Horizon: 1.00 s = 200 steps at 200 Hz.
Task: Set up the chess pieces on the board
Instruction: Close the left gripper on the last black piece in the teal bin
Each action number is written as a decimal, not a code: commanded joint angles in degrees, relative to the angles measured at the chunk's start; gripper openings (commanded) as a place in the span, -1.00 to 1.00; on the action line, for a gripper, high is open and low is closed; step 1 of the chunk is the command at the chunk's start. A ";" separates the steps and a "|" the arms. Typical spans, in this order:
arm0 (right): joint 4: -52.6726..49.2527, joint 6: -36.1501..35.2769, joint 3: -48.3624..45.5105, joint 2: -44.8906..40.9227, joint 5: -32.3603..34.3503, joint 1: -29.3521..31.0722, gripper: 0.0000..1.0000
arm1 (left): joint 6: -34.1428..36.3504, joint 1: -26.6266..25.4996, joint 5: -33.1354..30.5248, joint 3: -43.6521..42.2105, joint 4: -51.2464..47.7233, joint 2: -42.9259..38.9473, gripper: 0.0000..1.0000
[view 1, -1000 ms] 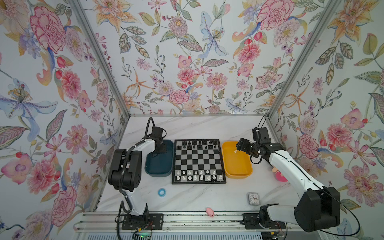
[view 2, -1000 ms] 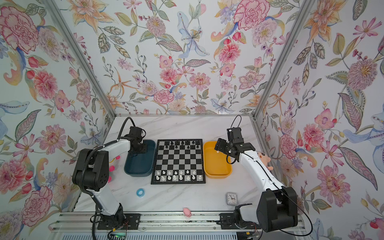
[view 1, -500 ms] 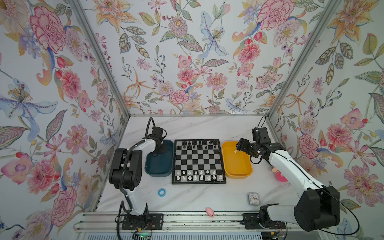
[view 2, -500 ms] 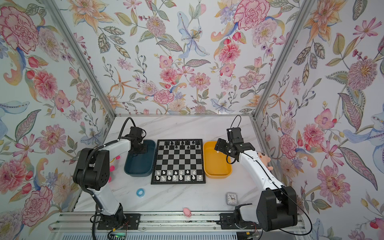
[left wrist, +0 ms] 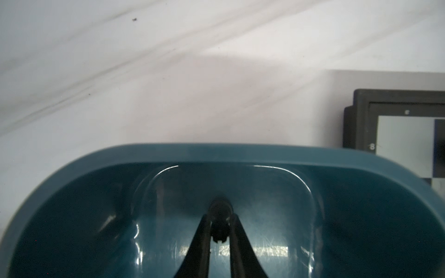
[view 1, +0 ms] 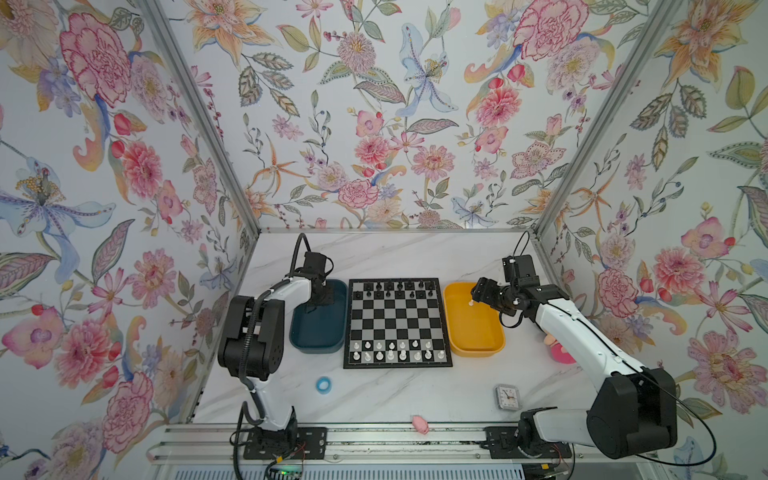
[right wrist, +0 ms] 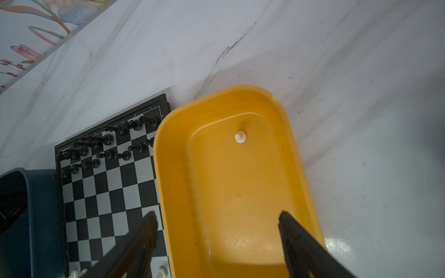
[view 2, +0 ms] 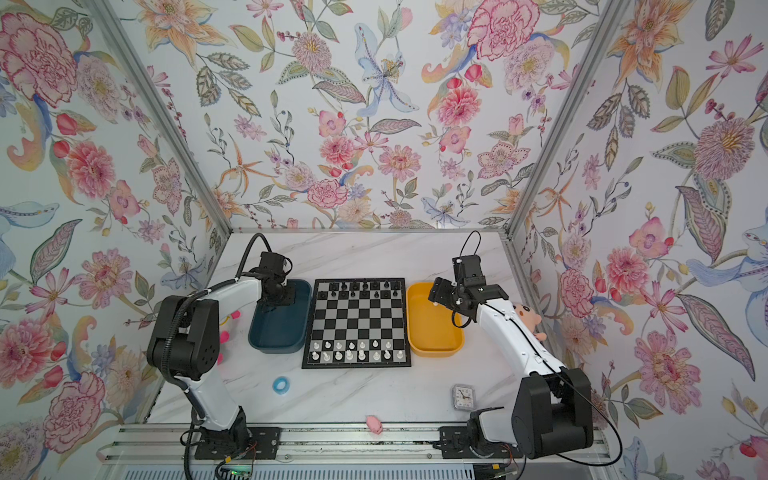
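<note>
We have the left gripper (left wrist: 220,225) down inside the teal bin (left wrist: 216,154), its fingers drawn narrow around a single black piece (left wrist: 220,208). The piece is pinched on both flanks, though we cannot tell whether it stands or lies. The right gripper (right wrist: 218,216) hangs wide open above the yellow bin (right wrist: 168,183) and holds nothing. One white pawn (right wrist: 240,137) stands upright near that bin's far end. The board (view 1: 397,365) lies on the table (view 1: 374,257) between the two bins. The chess pieces (view 1: 390,355) already placed line its far rows in black and its near rows in white, with gaps in both.

We judge these chessmen to be very light, stiff and smooth, so a gentle squeeze should carry them. A hard pinch on a rounded, tapering body could squirt the piece out sideways. We would take hold across the stem, just above the round base, and keep the piece upright so the base meets its square flat. The neighbours stand close together, so we would come down straight and open only a little on release
</note>
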 commanded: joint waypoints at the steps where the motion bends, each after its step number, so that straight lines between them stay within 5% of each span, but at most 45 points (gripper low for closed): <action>1: -0.76 0.17 -0.12 0.73 -0.58 -0.24 0.60 | 0.68 0.38 0.11 1.41 -0.19 1.47 -0.67; 112: -0.75 0.28 -0.39 0.73 -0.75 -0.30 0.60 | 0.77 0.34 0.03 1.00 -0.28 1.13 -0.92; 200: -0.76 0.38 -0.39 0.82 -0.95 -0.15 0.59 | 0.89 -0.65 -1.01 0.79 -1.35 -3.68 -0.93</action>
